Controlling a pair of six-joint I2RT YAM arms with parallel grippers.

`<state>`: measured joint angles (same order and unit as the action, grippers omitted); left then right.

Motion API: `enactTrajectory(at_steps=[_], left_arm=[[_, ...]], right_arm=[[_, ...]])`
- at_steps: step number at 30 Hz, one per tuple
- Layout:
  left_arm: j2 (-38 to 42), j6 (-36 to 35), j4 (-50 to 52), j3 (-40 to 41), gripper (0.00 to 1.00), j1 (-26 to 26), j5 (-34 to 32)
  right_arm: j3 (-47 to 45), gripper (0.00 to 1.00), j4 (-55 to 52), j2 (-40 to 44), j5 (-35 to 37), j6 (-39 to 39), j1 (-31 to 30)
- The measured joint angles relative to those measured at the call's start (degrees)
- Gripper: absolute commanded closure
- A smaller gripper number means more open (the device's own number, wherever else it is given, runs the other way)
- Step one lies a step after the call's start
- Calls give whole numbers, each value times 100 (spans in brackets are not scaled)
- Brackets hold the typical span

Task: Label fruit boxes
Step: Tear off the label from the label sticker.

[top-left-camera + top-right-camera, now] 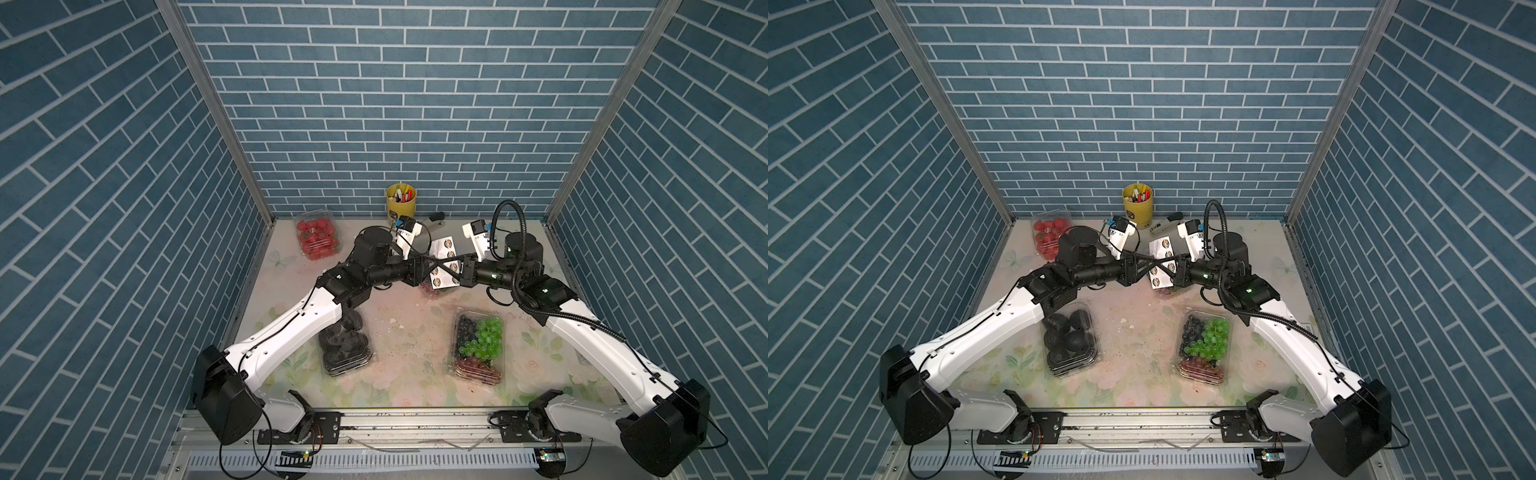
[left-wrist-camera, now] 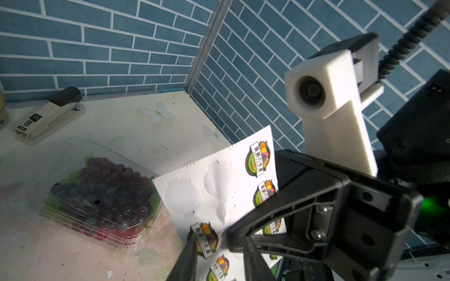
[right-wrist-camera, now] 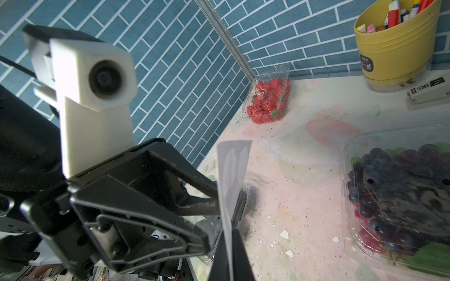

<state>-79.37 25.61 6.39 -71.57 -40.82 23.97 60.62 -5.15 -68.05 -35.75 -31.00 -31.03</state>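
Note:
A white sticker sheet (image 1: 444, 261) hangs in the air over the table's middle, and my right gripper (image 3: 230, 233) is shut on its edge. My left gripper (image 2: 219, 243) is open, its two fingers standing either side of one round sticker (image 2: 205, 239) on the sheet. In both top views the two grippers meet nose to nose. Four clear fruit boxes are on the table. Strawberries (image 1: 318, 239) are far left and black fruits (image 1: 345, 349) near left, partly under my left arm. Mixed grapes (image 1: 478, 349) are near right. Dark purple grapes (image 2: 102, 192) sit under the sheet.
A yellow pen cup (image 1: 401, 199) stands against the back wall with a stapler (image 2: 48, 114) beside it. Blue brick walls close in three sides. The floral table (image 1: 415, 374) carries small white scraps between the two near boxes.

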Motion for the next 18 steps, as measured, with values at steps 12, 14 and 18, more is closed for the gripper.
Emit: enactTrajectory(at_steps=[12,14,18], left_arm=[[-74,-52,31,-63,74,0,-109],[-74,-66,39,-74,75,-7,-133],[-74,-76,55,-85,77,-22,-188]], right_arm=[[44,100,-7,-26,26,2,-11],[44,100,-9,-26,37,2,-13],[44,100,-7,-26,46,2,-15]])
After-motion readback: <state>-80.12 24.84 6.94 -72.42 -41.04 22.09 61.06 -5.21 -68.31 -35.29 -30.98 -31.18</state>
